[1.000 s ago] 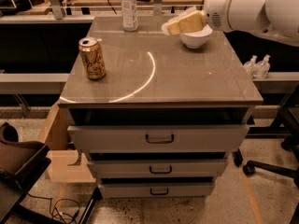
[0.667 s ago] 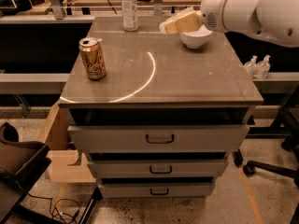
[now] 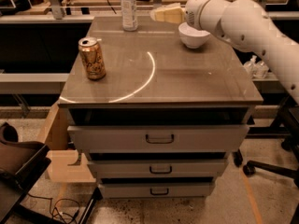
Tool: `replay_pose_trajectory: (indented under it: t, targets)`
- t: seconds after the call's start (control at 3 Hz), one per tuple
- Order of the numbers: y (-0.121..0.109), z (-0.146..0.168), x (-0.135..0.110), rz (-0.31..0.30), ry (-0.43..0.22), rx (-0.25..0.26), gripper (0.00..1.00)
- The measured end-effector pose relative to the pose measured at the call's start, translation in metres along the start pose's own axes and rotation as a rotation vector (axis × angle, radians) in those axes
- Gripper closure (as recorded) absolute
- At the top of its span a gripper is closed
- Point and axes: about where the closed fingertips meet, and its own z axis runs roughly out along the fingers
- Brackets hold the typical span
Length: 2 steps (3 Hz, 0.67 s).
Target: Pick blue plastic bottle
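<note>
The blue plastic bottle [image 3: 129, 8] is slim and clear with a whitish label. It stands upright at the far edge of the grey cabinet top [image 3: 187, 78], left of centre, with its cap cut off by the frame's top. My gripper [image 3: 164, 14] is cream-coloured and points left. It hovers just right of the bottle at label height, a short gap away and not touching it. The white arm [image 3: 243, 27] reaches in from the right.
A white bowl [image 3: 194, 35] sits under the arm's wrist at the far right. A gold can [image 3: 92, 58] stands at the left. Two small pump bottles [image 3: 256, 68] sit on a ledge to the right. Three drawers [image 3: 159, 138] face me, and a dark chair [image 3: 16, 171] is at lower left.
The gripper has moved left across the far edge of the cabinet top, past the bowl and closer to the bottle. Nothing else moved.
</note>
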Motion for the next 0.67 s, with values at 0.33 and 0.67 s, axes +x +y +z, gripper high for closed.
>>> replay_pose_trajectory:
  t: [0.33,0.67]
  targets:
    - [-0.014,0.046,0.014,0.067,-0.064,-0.002,0.00]
    - [-0.021,0.075,0.012,0.090,-0.078,-0.025,0.00]
